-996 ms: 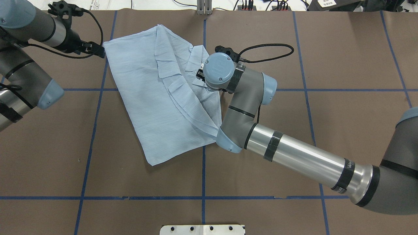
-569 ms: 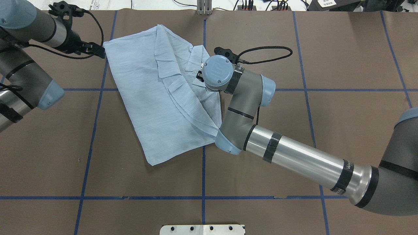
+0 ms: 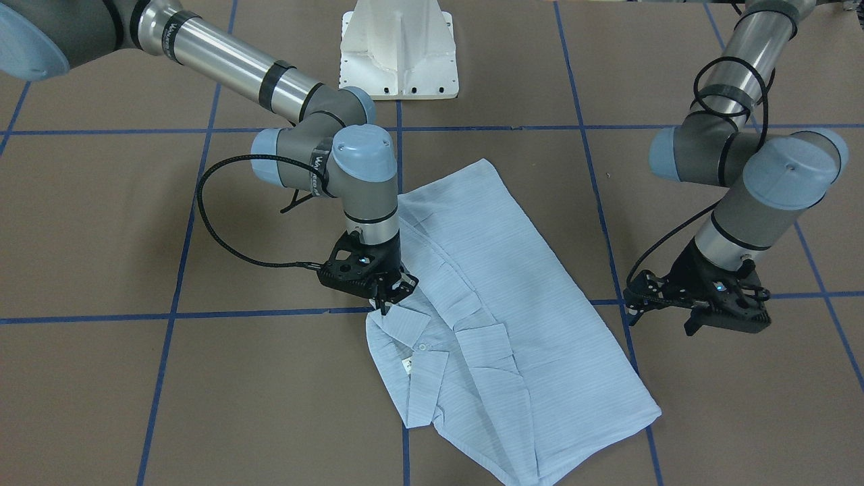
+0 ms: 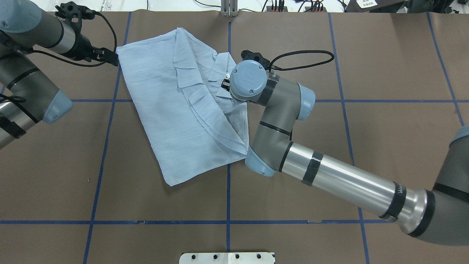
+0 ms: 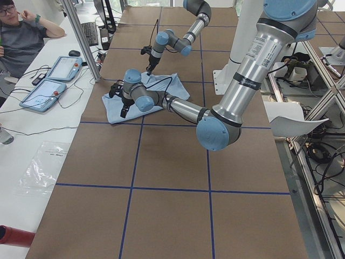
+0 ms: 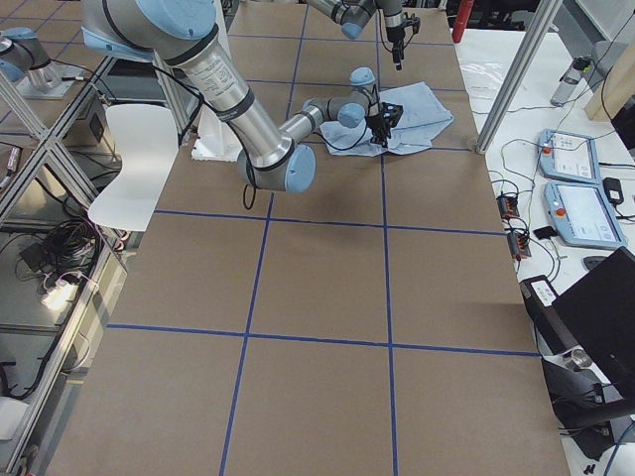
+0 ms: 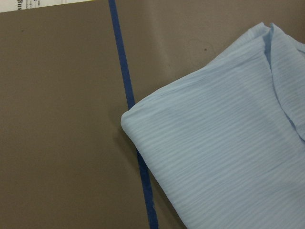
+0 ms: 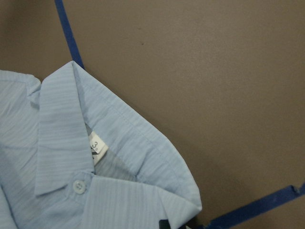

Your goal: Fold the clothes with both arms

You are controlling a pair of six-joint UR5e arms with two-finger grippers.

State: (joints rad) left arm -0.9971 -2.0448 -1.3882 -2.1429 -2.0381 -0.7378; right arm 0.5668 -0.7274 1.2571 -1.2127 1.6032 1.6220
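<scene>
The pale blue striped shirt (image 4: pixel 165 110) lies folded flat on the brown table, collar toward the far side. It also shows in the front view (image 3: pixel 513 324). My right gripper (image 3: pixel 390 297) points down at the shirt's shoulder edge beside the collar (image 8: pixel 62 143), with its jaws closed on the cloth. In the overhead view its wrist cap hides most of it. My left gripper (image 4: pixel 111 57) hovers low just outside the shirt's far left corner (image 7: pixel 138 114), open and empty. It also shows in the front view (image 3: pixel 695 324).
Blue tape lines (image 4: pixel 228 183) grid the brown table cover (image 4: pixel 329 146). The white pedestal base (image 3: pixel 398 47) stands at the robot's side. A person (image 5: pixel 19 38) sits beyond the table's far edge with tablets (image 5: pixel 46 91) on a white bench.
My right wrist has risen a little and shifted slightly right, with its elbow swinging right. The shirt has not moved. The left arm has hardly moved.
</scene>
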